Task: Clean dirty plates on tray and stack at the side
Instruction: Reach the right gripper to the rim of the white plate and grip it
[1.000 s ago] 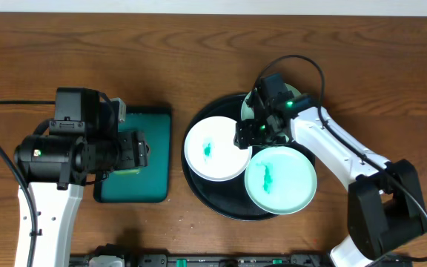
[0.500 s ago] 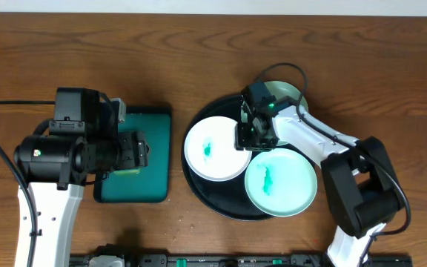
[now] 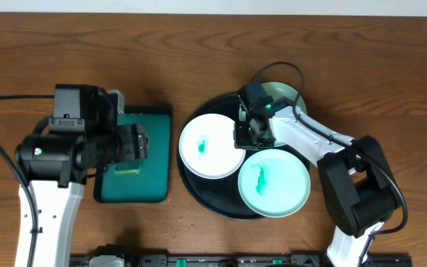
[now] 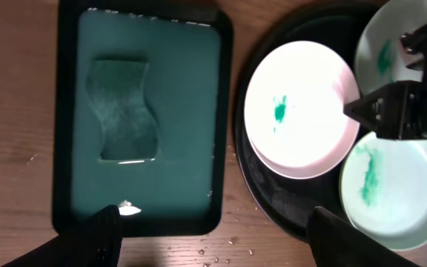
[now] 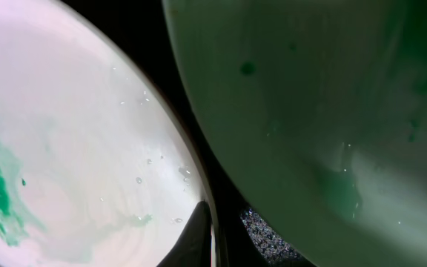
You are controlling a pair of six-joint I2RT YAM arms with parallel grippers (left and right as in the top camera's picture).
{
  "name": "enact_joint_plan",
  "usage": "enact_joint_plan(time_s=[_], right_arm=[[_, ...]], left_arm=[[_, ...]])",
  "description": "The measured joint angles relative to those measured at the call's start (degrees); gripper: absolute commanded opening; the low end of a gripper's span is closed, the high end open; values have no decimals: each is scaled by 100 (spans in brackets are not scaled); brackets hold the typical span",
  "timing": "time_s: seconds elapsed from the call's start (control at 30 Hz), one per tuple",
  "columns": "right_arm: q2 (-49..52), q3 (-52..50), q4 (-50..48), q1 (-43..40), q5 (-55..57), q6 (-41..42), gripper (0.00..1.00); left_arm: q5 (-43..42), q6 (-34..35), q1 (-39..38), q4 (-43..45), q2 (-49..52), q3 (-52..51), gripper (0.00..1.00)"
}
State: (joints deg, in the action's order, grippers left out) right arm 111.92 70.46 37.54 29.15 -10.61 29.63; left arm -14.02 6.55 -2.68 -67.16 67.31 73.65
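On the wooden table (image 3: 391, 59), the black tray (image 3: 207, 199) holds three teal-smeared plates, white (image 3: 212, 146) at 9 o'clock, mint (image 3: 274, 182) at 5 and mint (image 3: 284, 95) at 1, while the left gripper (image 4: 213, 213) hangs spread over the sponge tray (image 3: 154, 178) and its sponge (image 4: 123, 110), and the right gripper (image 3: 245, 137) sits at the white plate's 3 o'clock rim, its grip impossible to tell.

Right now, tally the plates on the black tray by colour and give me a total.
White plate: 1
Mint green plates: 2
Total on the tray: 3
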Motion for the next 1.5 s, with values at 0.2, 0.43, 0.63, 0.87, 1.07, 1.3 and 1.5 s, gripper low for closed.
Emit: enact_joint_plan(time_s=[0.2, 0.43, 0.63, 0.87, 1.07, 1.3, 1.5], right_arm=[[2, 0, -205, 286, 173, 9, 1], [11, 4, -205, 446, 162, 96, 1], [11, 22, -125, 448, 179, 286, 1], [11, 70, 114, 433, 264, 579, 1], [11, 92, 306, 282, 166, 605, 1], [11, 92, 330, 184, 120, 310, 1], [11, 107, 470, 111, 142, 289, 1]], left_arm=[[658, 273, 0, 63, 807, -20, 80], [970, 455, 0, 275, 2031, -50, 65], [1038, 509, 0, 417, 2835, -76, 47], [1189, 525, 17, 916, 2997, -341, 48], [1250, 527, 149, 1217, 2999, -684, 49], [1274, 533, 184, 1438, 2999, -769, 38], [1274, 527, 184, 1825, 2999, -852, 35]])
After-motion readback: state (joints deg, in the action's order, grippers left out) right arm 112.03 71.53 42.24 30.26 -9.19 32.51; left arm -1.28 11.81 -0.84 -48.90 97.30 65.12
